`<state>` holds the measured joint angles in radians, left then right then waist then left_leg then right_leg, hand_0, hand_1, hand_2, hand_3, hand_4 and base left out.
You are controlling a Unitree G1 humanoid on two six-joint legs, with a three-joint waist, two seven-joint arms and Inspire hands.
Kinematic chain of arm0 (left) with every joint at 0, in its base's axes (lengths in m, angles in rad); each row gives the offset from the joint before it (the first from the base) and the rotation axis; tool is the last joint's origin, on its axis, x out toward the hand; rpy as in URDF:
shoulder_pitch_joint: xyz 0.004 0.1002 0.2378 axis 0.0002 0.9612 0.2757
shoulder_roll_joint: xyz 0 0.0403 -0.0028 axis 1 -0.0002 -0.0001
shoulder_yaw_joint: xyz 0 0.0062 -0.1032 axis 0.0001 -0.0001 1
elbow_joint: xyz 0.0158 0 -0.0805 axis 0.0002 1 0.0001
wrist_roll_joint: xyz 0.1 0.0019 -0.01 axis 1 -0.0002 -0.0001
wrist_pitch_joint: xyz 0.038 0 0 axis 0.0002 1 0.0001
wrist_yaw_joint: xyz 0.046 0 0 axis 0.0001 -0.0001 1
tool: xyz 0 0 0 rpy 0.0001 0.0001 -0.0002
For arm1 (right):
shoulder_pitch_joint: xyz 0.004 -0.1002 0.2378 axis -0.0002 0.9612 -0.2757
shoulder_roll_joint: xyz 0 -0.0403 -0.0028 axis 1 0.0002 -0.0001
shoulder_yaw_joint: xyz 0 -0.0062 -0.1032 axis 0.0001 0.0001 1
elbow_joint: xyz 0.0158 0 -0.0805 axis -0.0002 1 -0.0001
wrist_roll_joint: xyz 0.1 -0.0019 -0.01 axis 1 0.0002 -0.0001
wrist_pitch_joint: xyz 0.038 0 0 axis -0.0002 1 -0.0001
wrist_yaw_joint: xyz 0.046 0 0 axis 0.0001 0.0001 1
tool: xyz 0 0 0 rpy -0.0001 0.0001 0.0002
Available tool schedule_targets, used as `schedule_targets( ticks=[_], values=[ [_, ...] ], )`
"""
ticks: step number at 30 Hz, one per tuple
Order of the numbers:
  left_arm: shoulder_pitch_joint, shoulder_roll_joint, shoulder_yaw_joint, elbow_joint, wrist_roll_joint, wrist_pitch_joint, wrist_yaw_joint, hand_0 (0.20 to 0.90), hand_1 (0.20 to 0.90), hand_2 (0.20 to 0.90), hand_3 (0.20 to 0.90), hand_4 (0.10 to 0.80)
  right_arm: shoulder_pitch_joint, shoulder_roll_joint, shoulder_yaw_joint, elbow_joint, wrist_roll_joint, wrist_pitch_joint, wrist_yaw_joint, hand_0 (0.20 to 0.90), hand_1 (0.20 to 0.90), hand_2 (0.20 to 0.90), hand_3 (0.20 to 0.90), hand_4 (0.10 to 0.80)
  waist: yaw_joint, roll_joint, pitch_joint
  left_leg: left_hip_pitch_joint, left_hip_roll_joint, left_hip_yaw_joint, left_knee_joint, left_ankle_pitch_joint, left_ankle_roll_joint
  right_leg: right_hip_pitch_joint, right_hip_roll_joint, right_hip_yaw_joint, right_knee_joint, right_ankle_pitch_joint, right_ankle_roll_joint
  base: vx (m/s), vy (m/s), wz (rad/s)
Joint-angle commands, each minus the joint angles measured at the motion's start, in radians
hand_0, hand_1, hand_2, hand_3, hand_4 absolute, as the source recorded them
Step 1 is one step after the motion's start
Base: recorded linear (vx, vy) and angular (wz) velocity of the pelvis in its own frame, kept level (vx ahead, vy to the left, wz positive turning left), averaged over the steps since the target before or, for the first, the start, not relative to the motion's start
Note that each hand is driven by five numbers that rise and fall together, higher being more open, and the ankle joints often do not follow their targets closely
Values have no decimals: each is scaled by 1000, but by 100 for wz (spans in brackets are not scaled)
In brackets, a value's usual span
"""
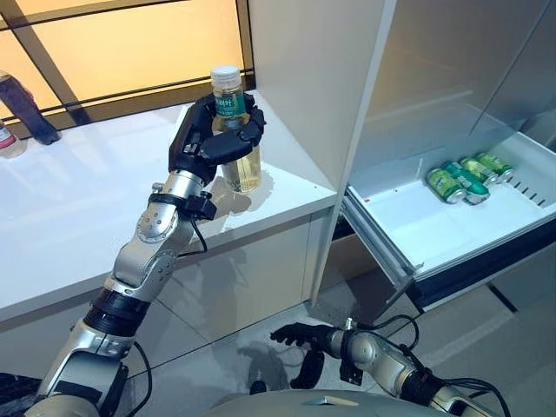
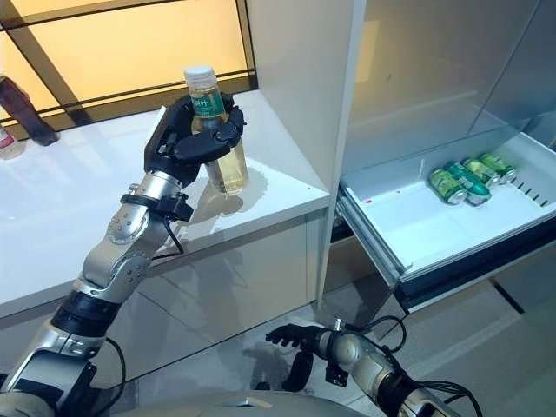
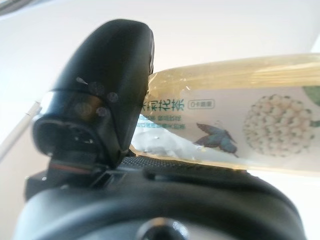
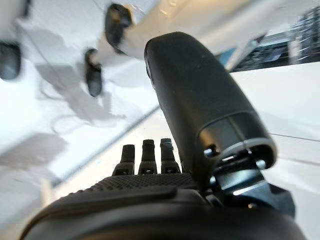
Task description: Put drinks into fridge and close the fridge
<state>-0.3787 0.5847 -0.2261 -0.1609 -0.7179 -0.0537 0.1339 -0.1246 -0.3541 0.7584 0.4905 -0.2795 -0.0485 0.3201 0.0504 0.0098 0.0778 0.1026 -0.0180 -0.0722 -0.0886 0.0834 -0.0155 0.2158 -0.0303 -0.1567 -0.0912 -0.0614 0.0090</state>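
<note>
The fridge stands open against the right end of the white desk, its drawer pulled out with four green cans at the back and bare floor in front. Left of the fridge wall, the left hand is curled round a bottle of pale drink with a green label, its print not legible, raised above the desk's front edge. Below the drawer, the right hand hangs loosely spread, holding nothing.

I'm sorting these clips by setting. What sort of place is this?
Probably a kitchen or pantry mock-up: a white counter under a window, and an open fridge with a pulled-out drawer holding green cans. The left hand grips a bottle of yellow drink.
</note>
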Motion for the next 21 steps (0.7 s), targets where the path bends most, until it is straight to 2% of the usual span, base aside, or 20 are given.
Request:
schedule_targets(
  ticks=[1, 4, 8, 10, 11, 14, 17, 21],
  values=[
    [-173, 21, 51, -159, -39, -226, -47, 300, 300, 300, 200, 100, -77, -3, -36, -206, 141, -75, 17, 900, 900, 900, 900, 800, -3, -4, -54, 23, -31, -34, 1, -112, 7, -62, -18, 20, 16, 37, 64, -40, 6, 6],
    [-159, 23, 62, -175, -26, -246, -69, 300, 300, 300, 200, 100, -83, -22, -78, -309, 217, -68, 92, 900, 900, 900, 900, 800, -7, -7, -52, 23, -32, -32, 1, -109, 7, -64, -17, 21, 16, 41, 65, -37, 3, 1],
    [-121, 21, 91, -189, 17, -302, -101, 300, 300, 300, 200, 100, -90, -62, -177, -451, 403, -50, 234, 900, 900, 900, 900, 800, -15, -14, -53, 23, -32, -28, 1, -107, 6, -65, -16, 25, 17, 45, 65, 0, 0, 0],
    [-80, 17, 125, -199, 21, -332, -137, 300, 300, 300, 200, 100, -92, -84, -268, -545, 547, -19, 335, 900, 900, 900, 900, 800, -19, -19, -57, 24, -31, -24, 1, -108, 7, -67, -15, 28, 17, 48, 65, 0, 0, 0],
    [-76, 16, 128, -200, 21, -337, -140, 300, 300, 300, 200, 100, -92, -87, -276, -554, 571, -28, 343, 900, 900, 900, 900, 800, -20, -19, -58, 24, -31, -24, 1, -108, 7, -67, -15, 28, 18, 48, 65, 0, 0, 0],
    [-29, 0, 174, -194, -9, -369, -220, 300, 300, 300, 200, 100, -100, -105, -405, -631, 733, -24, 451, 900, 900, 900, 900, 800, -25, -25, -65, 20, -32, -19, 1, -100, 8, -75, -15, 30, 20, 58, 64, 0, 0, 0],
    [-4, -18, 199, -190, -52, -379, -303, 300, 300, 300, 200, 100, -113, -119, -492, -661, 817, -33, 448, 900, 900, 900, 900, 800, -28, -30, -69, 22, -31, -17, 1, -103, 9, -76, -15, 31, 20, 59, 64, 0, 0, 0],
    [15, -24, 220, -191, -79, -374, -373, 300, 300, 300, 200, 100, -112, -123, -581, -676, 877, -49, 357, 900, 900, 900, 900, 800, -36, -33, -71, 25, -29, -11, 1, -106, 10, -79, -14, 35, 22, 61, 65, 0, 0, 0]
  ],
)
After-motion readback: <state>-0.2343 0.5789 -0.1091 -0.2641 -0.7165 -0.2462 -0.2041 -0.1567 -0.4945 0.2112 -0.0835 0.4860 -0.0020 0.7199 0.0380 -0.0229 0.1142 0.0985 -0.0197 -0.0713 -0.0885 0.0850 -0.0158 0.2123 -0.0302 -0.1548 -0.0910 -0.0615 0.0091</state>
